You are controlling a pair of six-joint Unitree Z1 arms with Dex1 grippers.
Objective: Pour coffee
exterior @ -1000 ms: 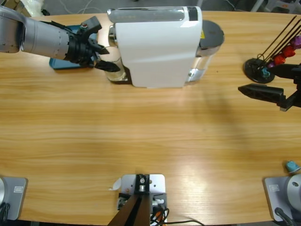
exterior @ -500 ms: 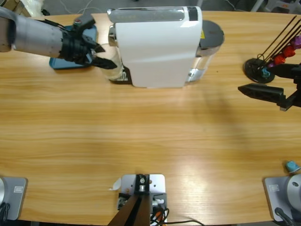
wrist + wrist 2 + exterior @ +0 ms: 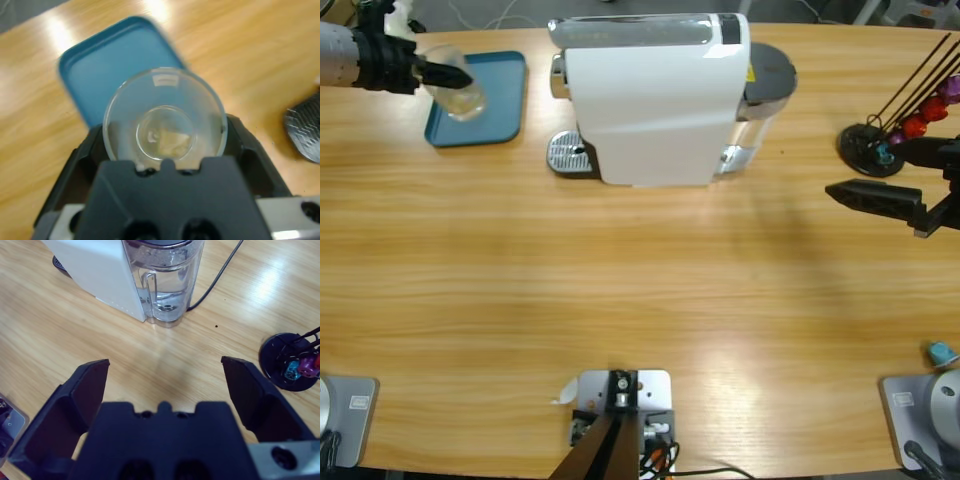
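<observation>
Left gripper (image 3: 438, 74) clamped on clear glass (image 3: 461, 91), above blue tray (image 3: 505, 105), left of coffee machine (image 3: 655, 100); coffee (image 3: 167, 141) shallow inside; likely light, rigid, slippery, fragile; best held mid-wall, upright. Right gripper (image 3: 165, 380) spread apart, empty, right of machine.

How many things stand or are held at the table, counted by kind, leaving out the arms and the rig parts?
White coffee machine: 1
Clear drinking glass with pale coffee, held in the left gripper: 1
Blue rectangular tray: 1
Black wire capsule stand: 1
Loose teal capsule: 1
Total: 5
</observation>
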